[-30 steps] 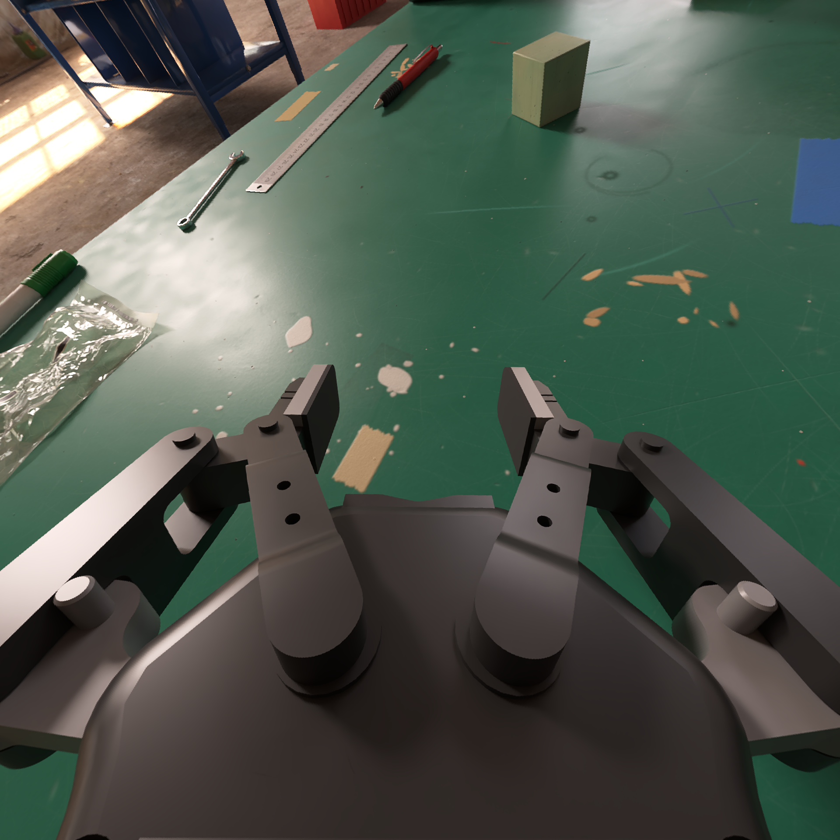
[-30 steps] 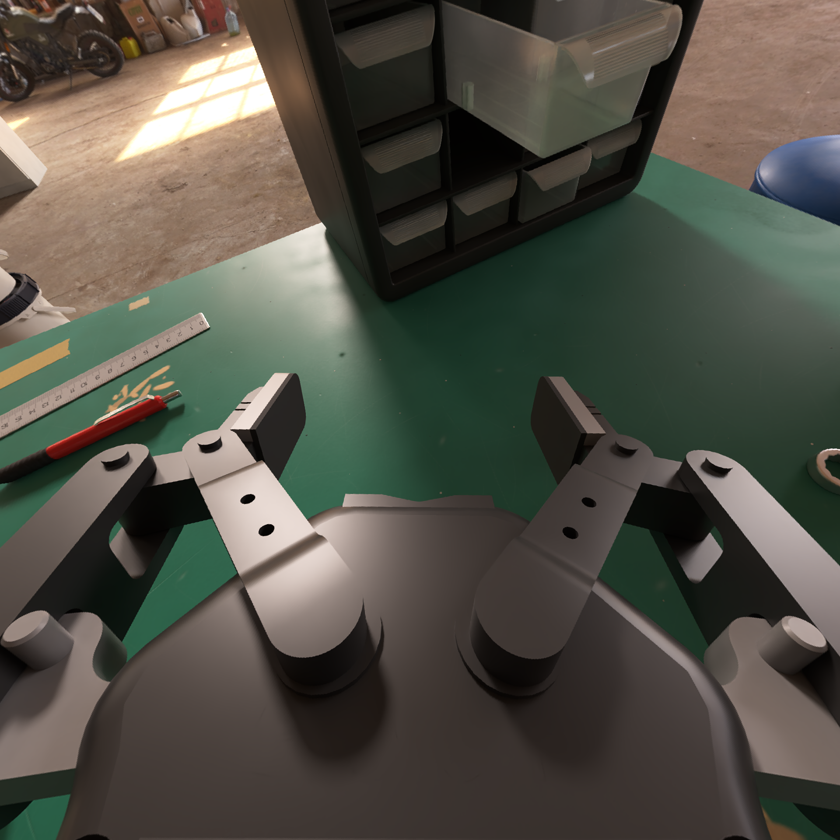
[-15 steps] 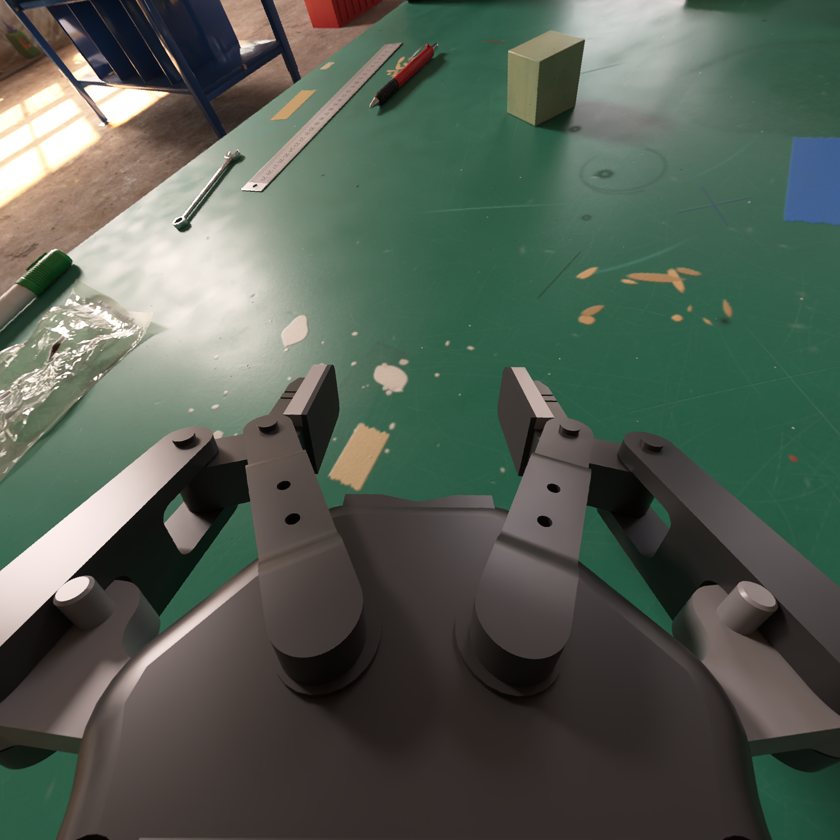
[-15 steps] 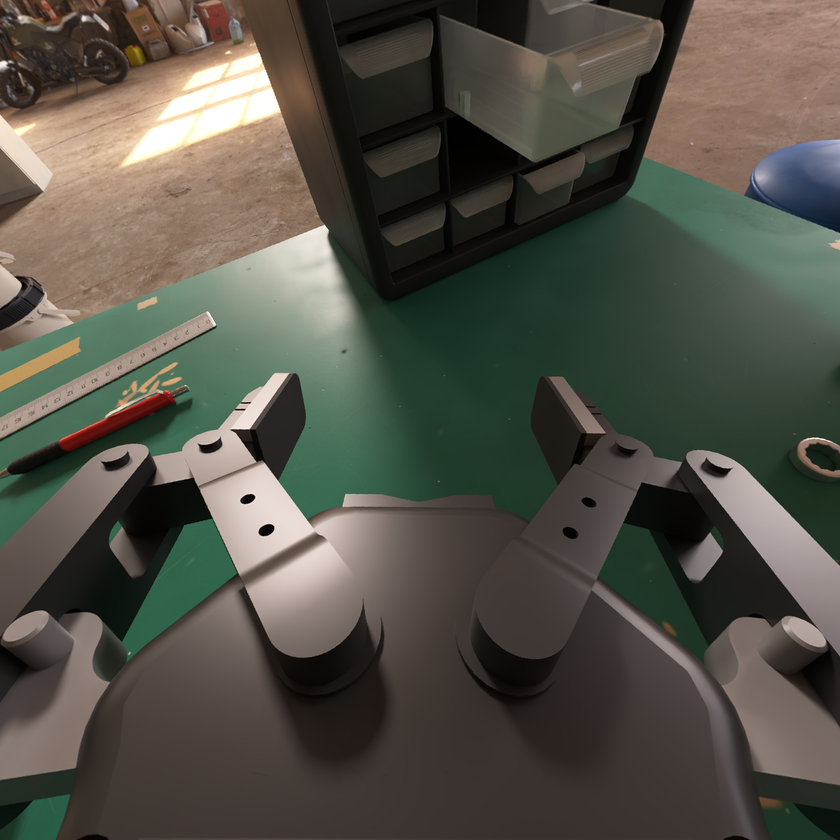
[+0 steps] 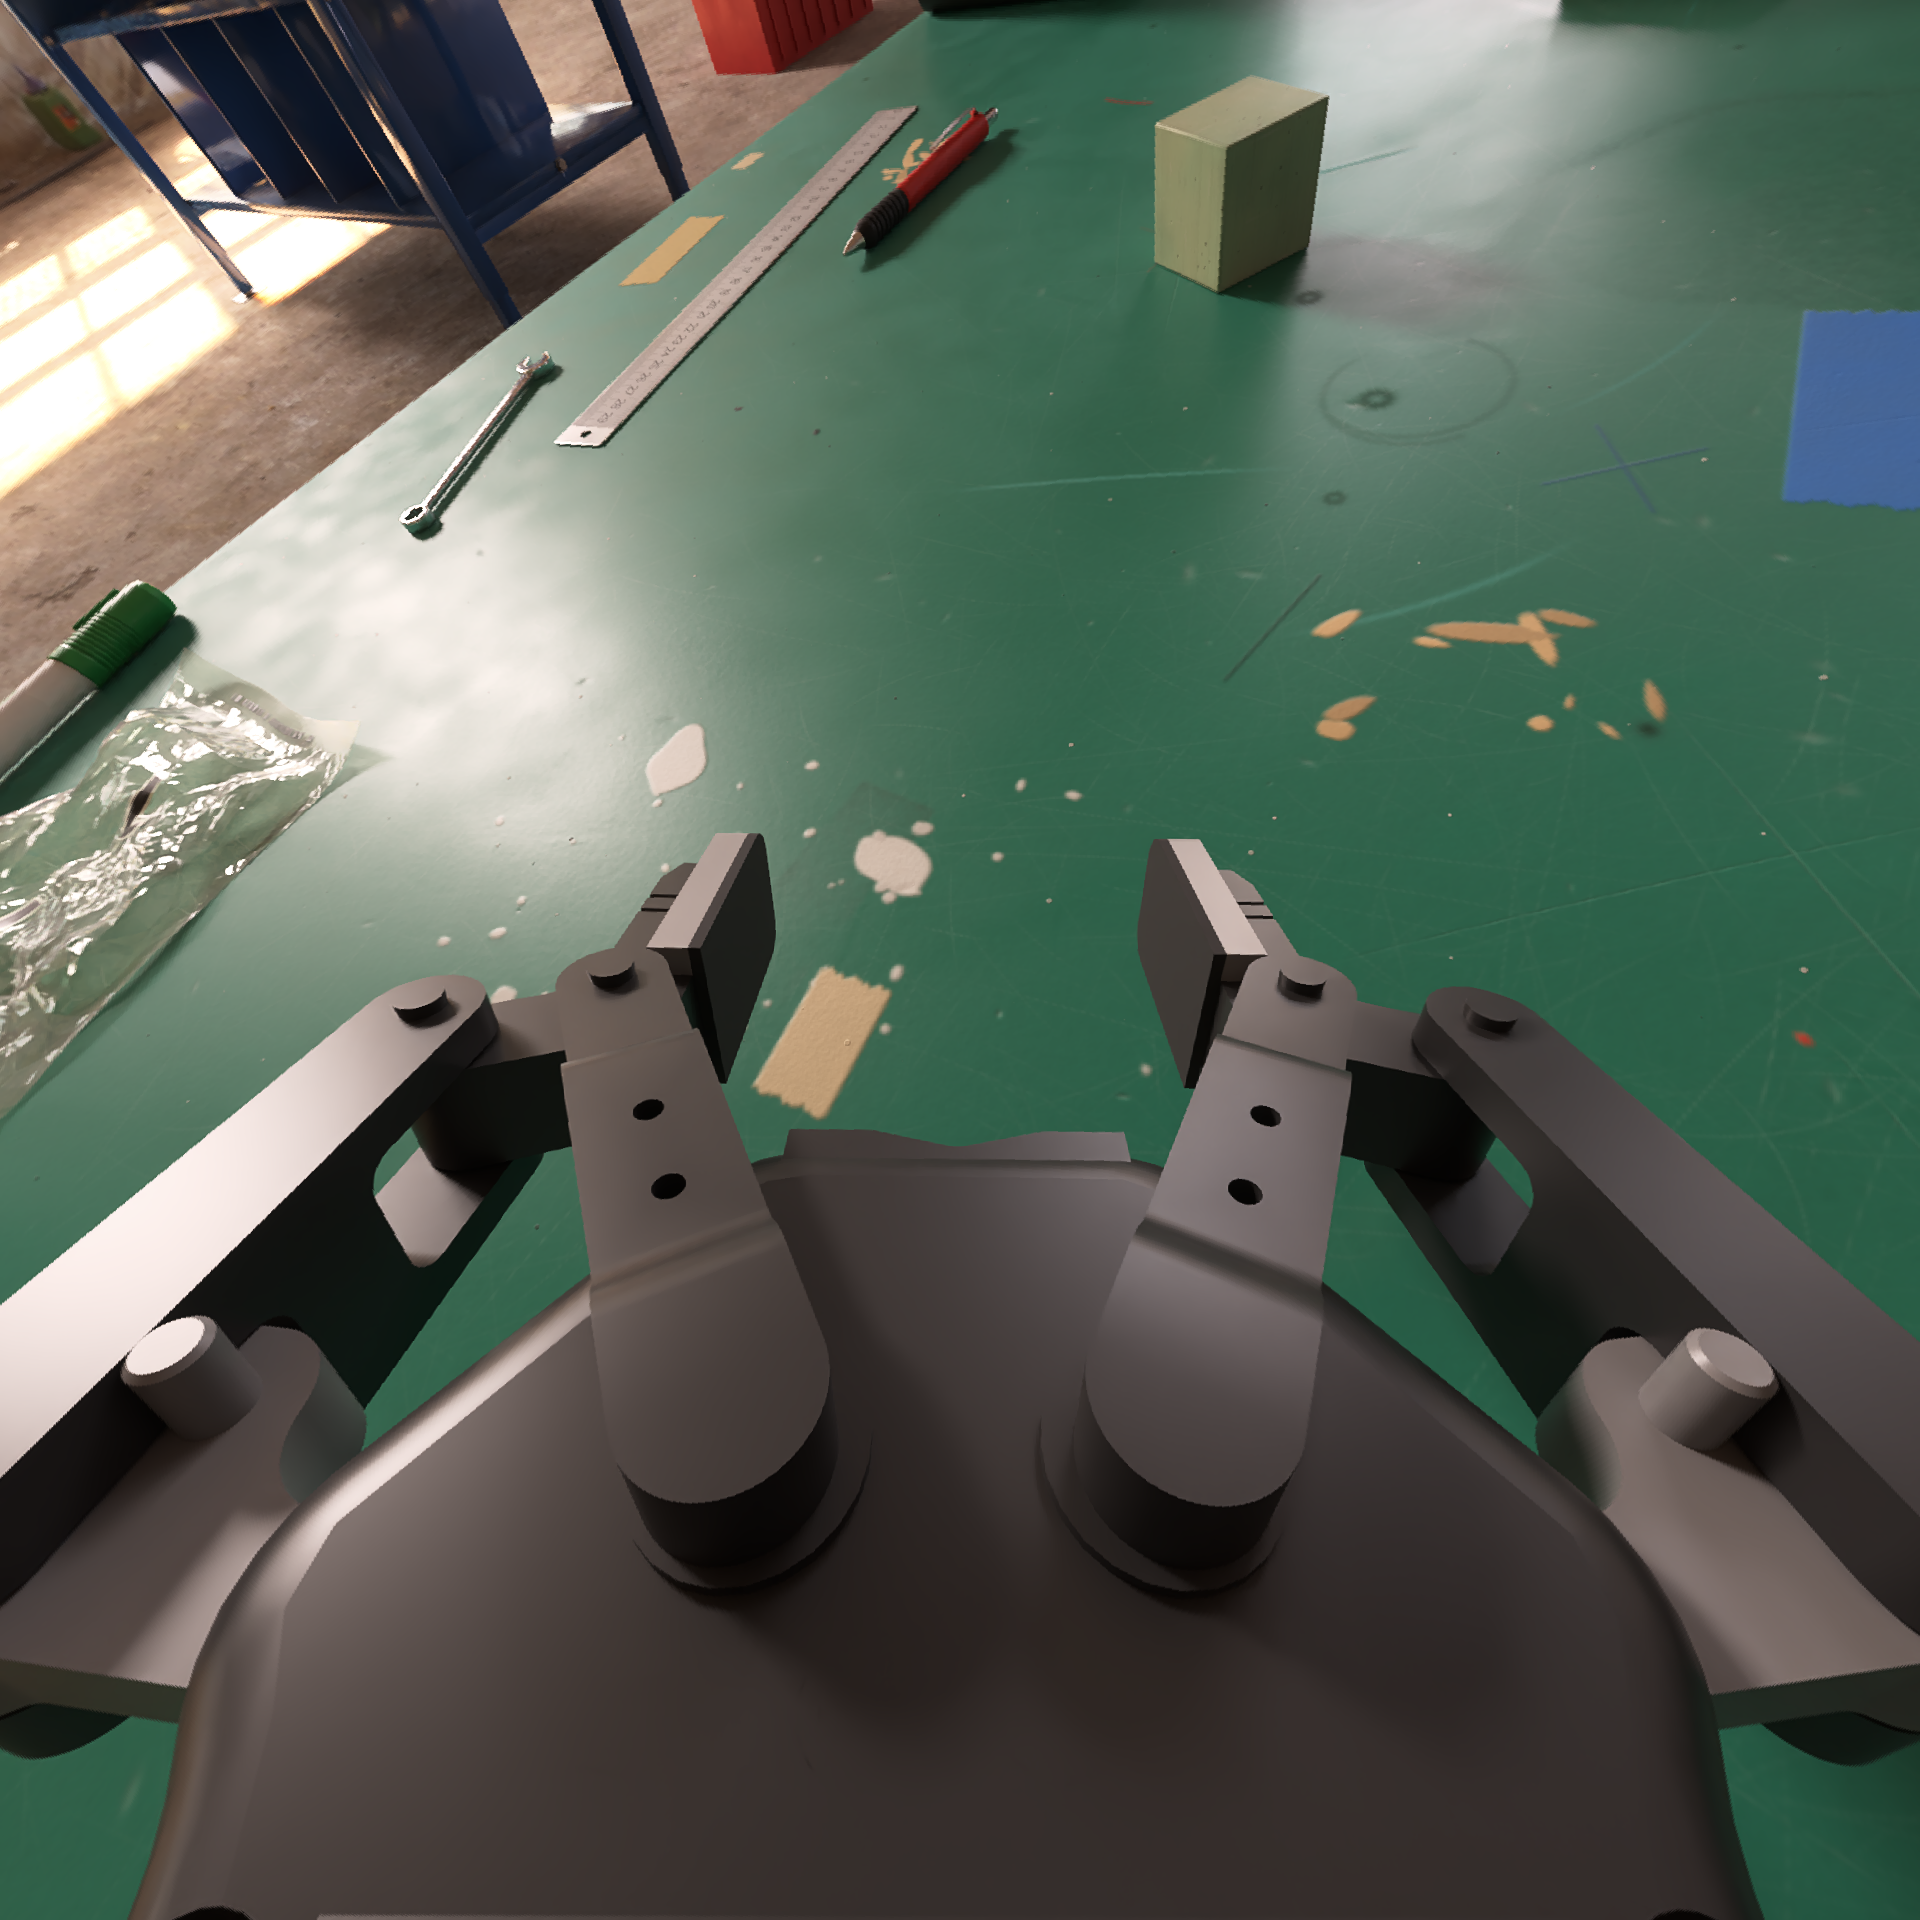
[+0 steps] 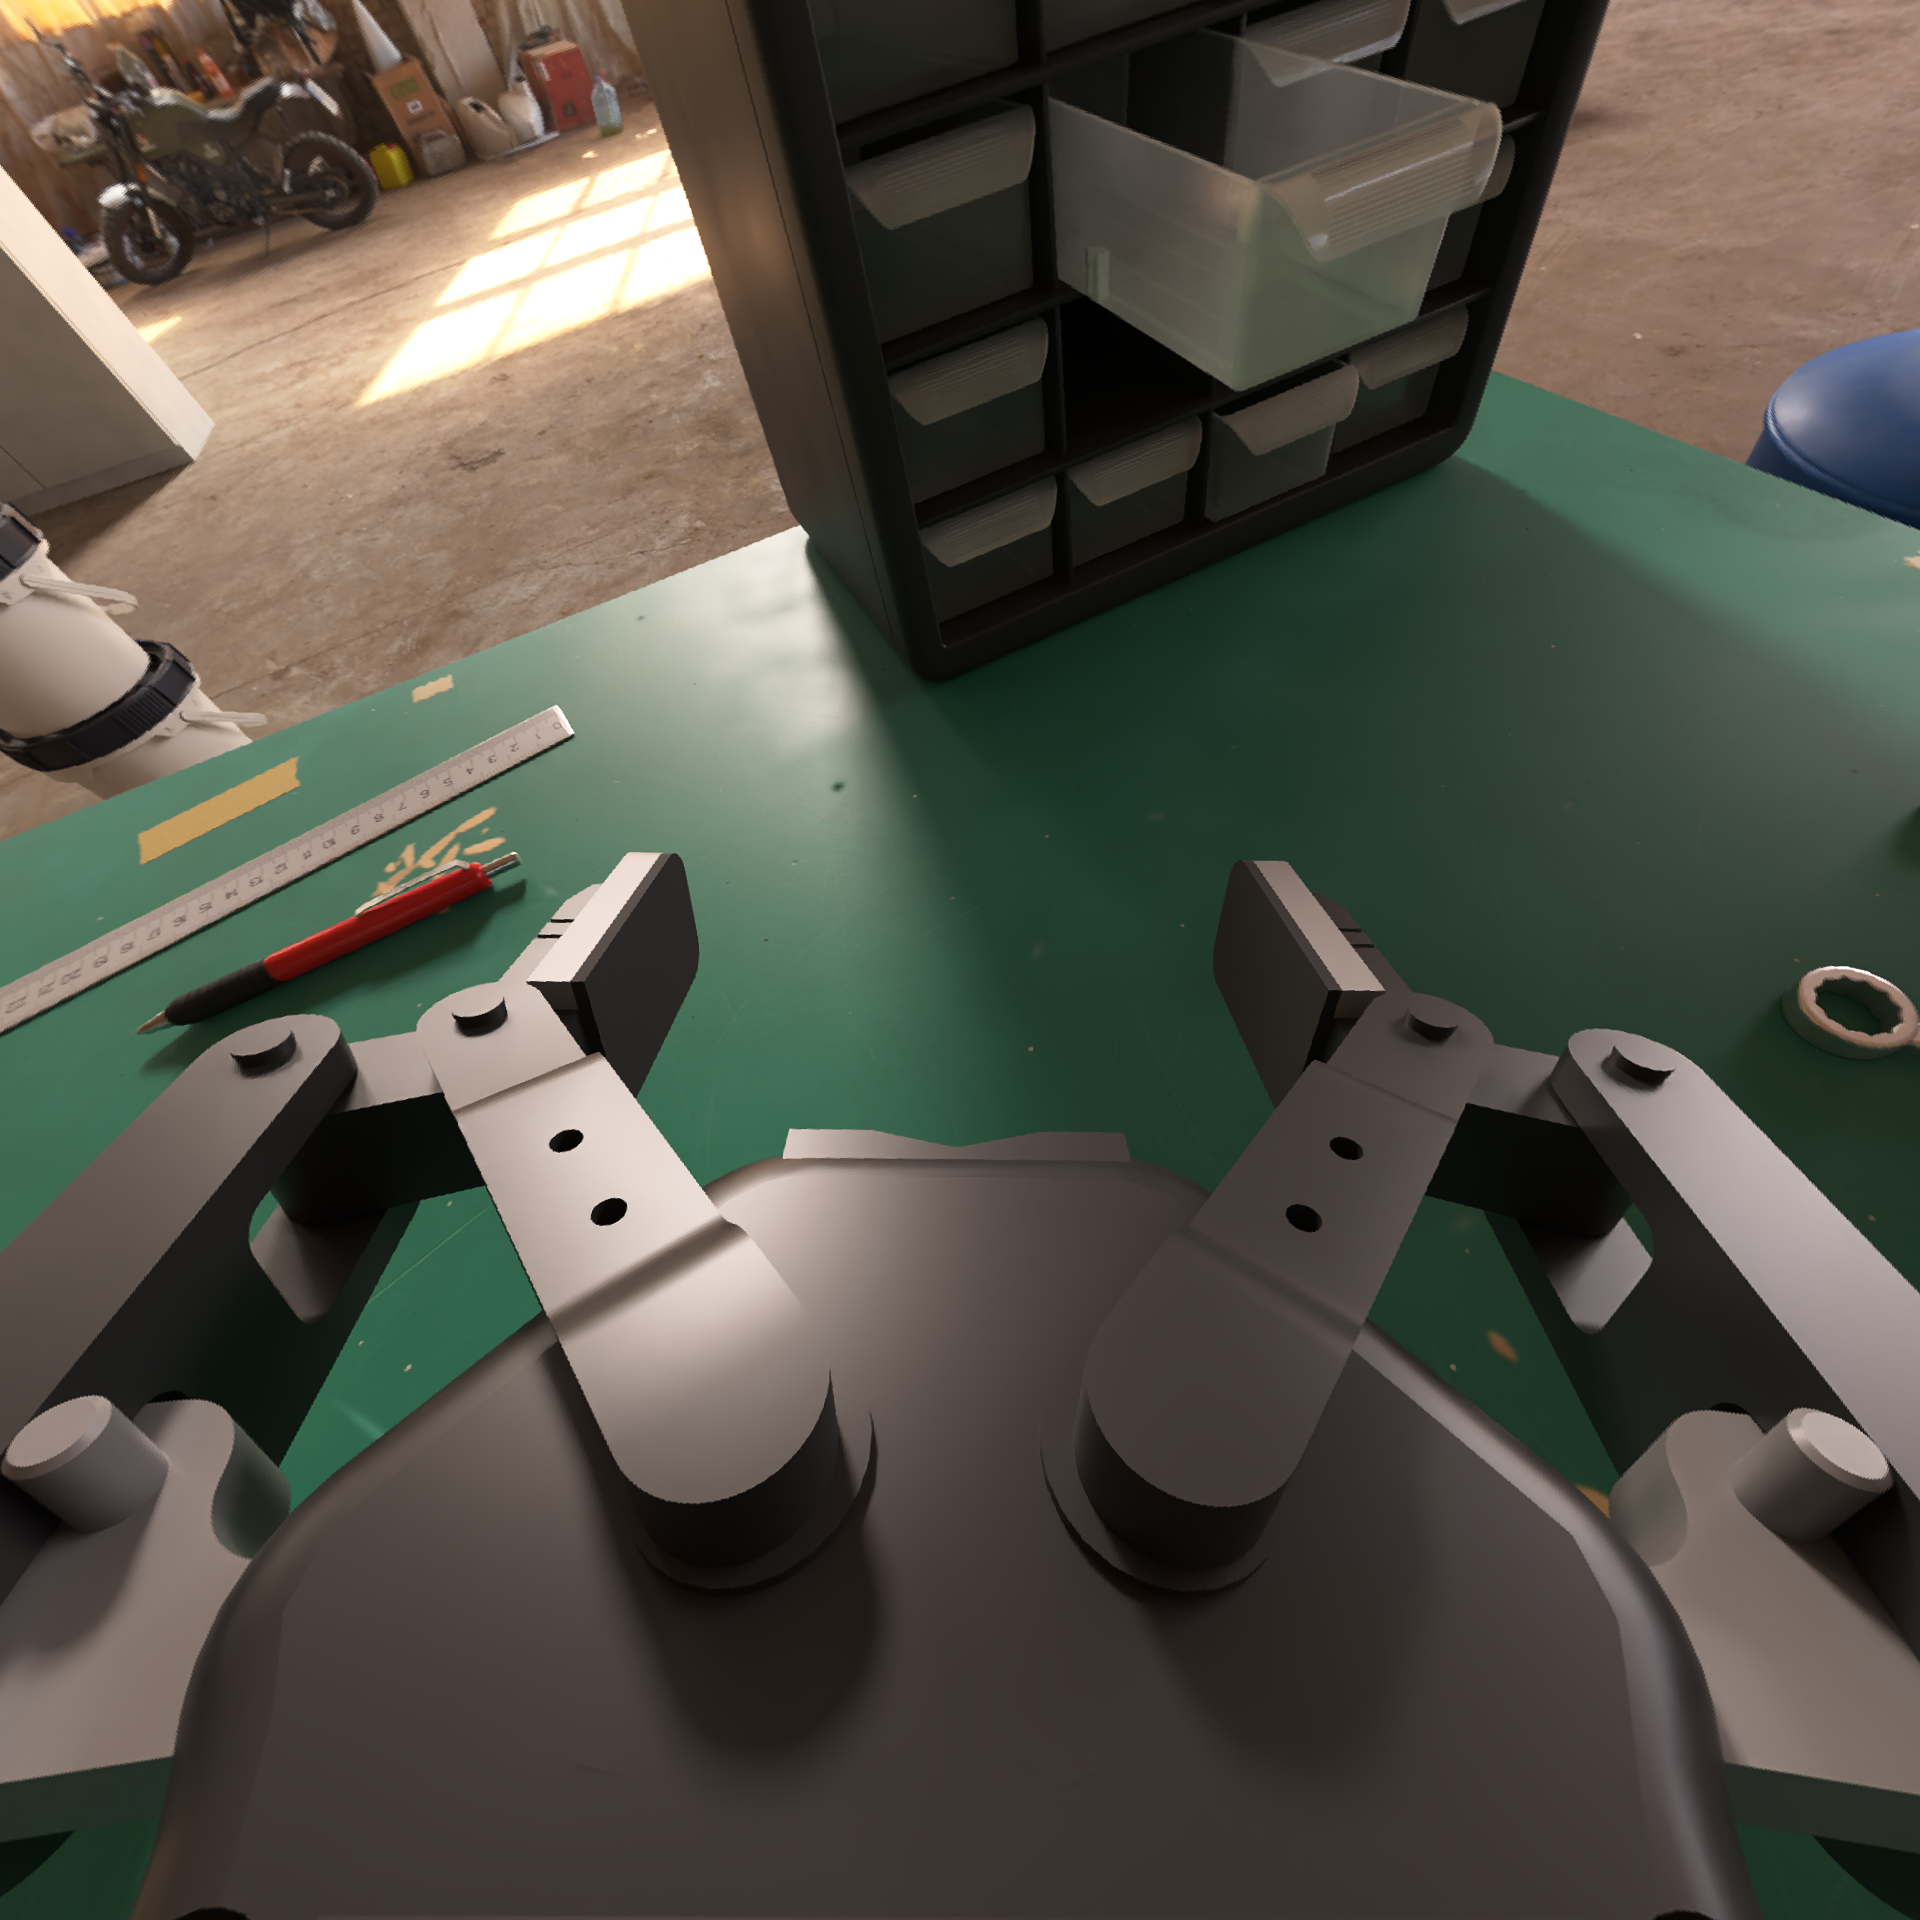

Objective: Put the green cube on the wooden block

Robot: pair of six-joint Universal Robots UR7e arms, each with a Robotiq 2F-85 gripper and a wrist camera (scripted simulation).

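A pale green cube (image 5: pixel 1236 182) stands on the green table (image 5: pixel 1039 540) far ahead of my left gripper (image 5: pixel 956 925), a little to its right. The left gripper is open and empty, low over paint spots and a strip of tape. My right gripper (image 6: pixel 951 956) is open and empty over bare green table (image 6: pixel 1039 790), facing a black drawer cabinet. No wooden block shows in either view.
In the left wrist view a steel ruler (image 5: pixel 738 275), a red pen (image 5: pixel 920 177), a small wrench (image 5: pixel 478 442), a clear plastic bag (image 5: pixel 135 831), a green-capped marker (image 5: pixel 83 655) and a blue patch (image 5: pixel 1855 410). In the right wrist view the drawer cabinet (image 6: pixel 1143 343) with one drawer pulled out, the ruler (image 6: pixel 281 857), the pen (image 6: pixel 332 945), a wrench ring (image 6: pixel 1855 1013).
The cube has drifted slightly left in the left wrist view. In the right wrist view the pen, ruler and cabinet have slid right. Both grippers stay open.
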